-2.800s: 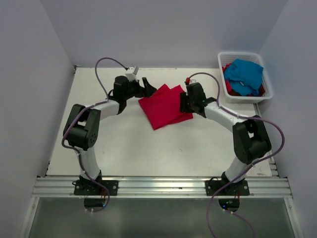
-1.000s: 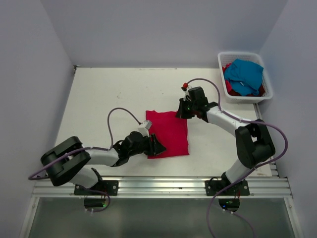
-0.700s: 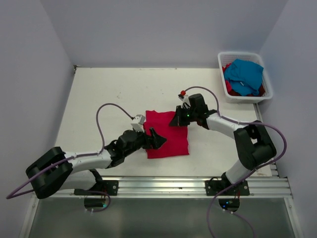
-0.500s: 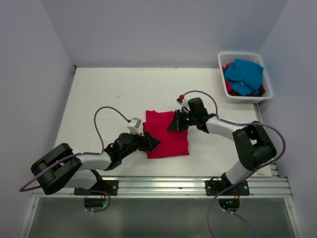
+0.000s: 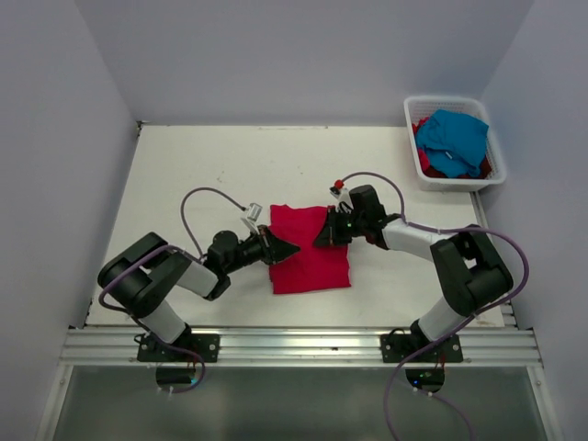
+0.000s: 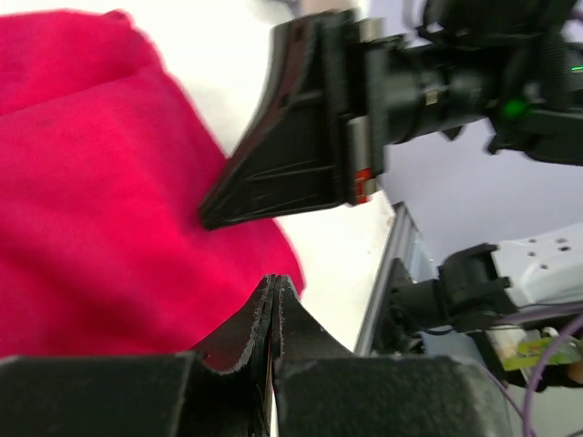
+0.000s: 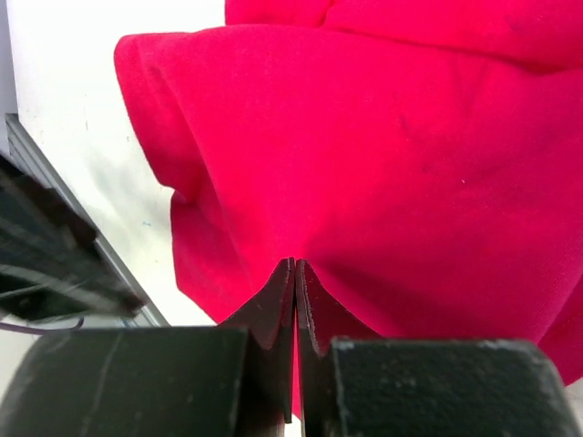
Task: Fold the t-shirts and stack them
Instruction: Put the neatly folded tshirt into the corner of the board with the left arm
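A folded crimson t-shirt (image 5: 312,257) lies flat on the white table in front of the arms. My left gripper (image 5: 292,248) is shut, its tips hovering over the shirt's left part, nothing between them. In the left wrist view the shut left gripper (image 6: 274,280) points over the red cloth (image 6: 91,200) at the right gripper (image 6: 291,173). My right gripper (image 5: 322,239) is shut too, its tips down on the shirt's upper right part. The right wrist view has the right gripper (image 7: 295,266) pressed together over red cloth (image 7: 410,155). A turquoise t-shirt (image 5: 453,136) lies on red ones (image 5: 425,163) in the basket.
The white slatted basket (image 5: 441,99) stands at the table's far right corner. Grey walls close in the table (image 5: 230,175) on three sides. An aluminium rail (image 5: 294,345) runs along the near edge, holding both arm bases.
The left gripper has swung from the shirt's far-left corner to its left side and has shut. The right gripper slid a little further onto the shirt. The shirt lies as before.
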Tool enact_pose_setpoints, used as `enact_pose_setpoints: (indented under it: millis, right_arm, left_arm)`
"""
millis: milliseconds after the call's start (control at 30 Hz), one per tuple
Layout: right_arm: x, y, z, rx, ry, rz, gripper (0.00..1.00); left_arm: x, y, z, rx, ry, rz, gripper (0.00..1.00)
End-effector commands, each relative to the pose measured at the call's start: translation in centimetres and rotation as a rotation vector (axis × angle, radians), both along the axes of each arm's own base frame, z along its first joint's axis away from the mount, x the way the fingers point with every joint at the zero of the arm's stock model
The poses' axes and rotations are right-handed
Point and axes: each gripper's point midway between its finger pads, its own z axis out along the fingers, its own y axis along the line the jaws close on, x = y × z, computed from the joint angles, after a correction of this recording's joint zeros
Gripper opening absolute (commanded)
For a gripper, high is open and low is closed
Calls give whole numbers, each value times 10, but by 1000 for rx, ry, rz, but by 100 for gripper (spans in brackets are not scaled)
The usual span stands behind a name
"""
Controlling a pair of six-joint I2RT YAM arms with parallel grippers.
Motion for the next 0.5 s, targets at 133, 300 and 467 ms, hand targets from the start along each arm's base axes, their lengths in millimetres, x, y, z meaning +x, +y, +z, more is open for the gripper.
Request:
enact_pose_setpoints:
  millis: [133,300,467]
  right_arm:
    - [0,-5,2,-12,-34,-15,0]
    - [-1,-7,6,-13,-44,-19,0]
    - [-2,-9,8,-21,-53,-21,0]
  left_arm:
    - [20,-8,70,-98,-256,-4,0]
    - [63,0,22,24,-114,100,0]
    - [82,1,-19,117,-53,127,0]
